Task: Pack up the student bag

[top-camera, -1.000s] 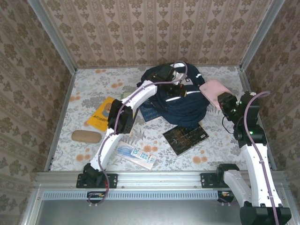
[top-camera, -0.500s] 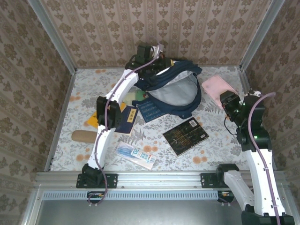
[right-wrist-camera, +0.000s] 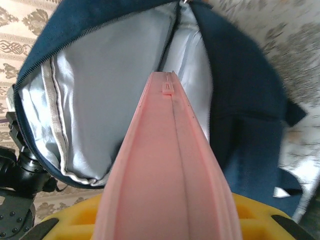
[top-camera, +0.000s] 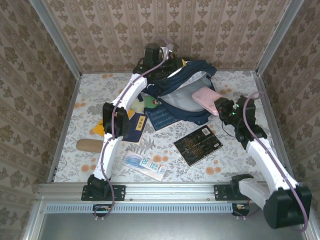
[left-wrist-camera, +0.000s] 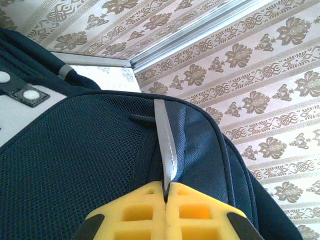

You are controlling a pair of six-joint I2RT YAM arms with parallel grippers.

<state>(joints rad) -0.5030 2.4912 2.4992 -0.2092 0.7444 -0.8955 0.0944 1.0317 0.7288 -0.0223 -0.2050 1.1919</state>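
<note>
The student bag is navy blue and lies at the back middle of the table, its mouth held open onto pale grey lining. My left gripper is at the bag's top edge by the back wall. It is shut on a grey reflective strip of the bag, pinched between the yellow fingers of the left gripper. My right gripper is shut on a pink zipped case. In the right wrist view the pink case points into the bag's open mouth.
A black book lies in front of the bag, with a blue notebook at the bag's left. A dark booklet, a brown pouch and a pale packet lie further left and nearer. Patterned walls close three sides.
The left gripper has pulled the bag's top up toward the back wall, opening its mouth. The right gripper has carried the pink case from the right back area to that opening.
</note>
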